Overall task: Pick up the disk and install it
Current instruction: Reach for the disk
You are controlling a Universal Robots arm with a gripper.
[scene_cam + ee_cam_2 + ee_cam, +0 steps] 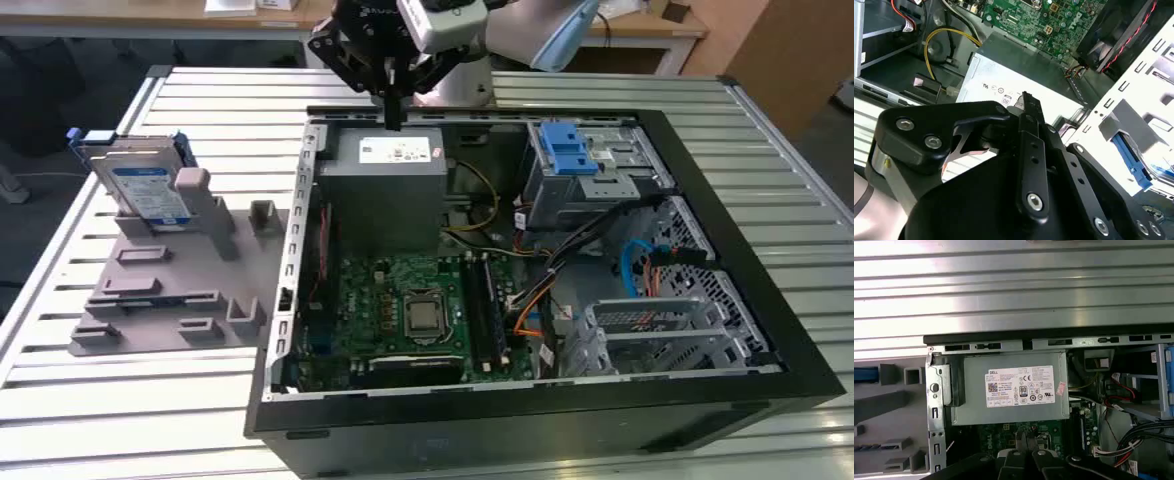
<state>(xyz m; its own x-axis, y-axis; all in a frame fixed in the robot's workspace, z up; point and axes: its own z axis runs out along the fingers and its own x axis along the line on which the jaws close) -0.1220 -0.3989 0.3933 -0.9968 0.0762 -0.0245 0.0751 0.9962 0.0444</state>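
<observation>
And there was the disk [144, 185], standing on its edge well off to the exterior view's left of the open computer case [534, 425]. We saw a flat silver rectangle with a white-and-blue label facing out and a blue plastic frame hugging its edges. It was slotted upright at the far end of a matte grey holder [160, 295], a blocky moulded base with square posts and low ribs. The holder lay flat on the table [134, 410], whose long pale metal slats caught the light. Over by the case we found the gripper [395, 122], all black angular links and bright bolt heads. Its two slim fingers were pressed together with nothing between them, as both wrist views [1026, 97] [1026, 439] showed us. It hung at the far edge of the case, just above the power supply box [387, 185], and well apart from the disk. That box was plain grey sheet metal, smooth and boxy, with a white sticker on top. Nearer to us lay the green motherboard [400, 295], studded with small parts. To the exterior view's right stood the perforated metal drive cage [621, 165] with its blue latch, and coloured cables looped below it.
</observation>
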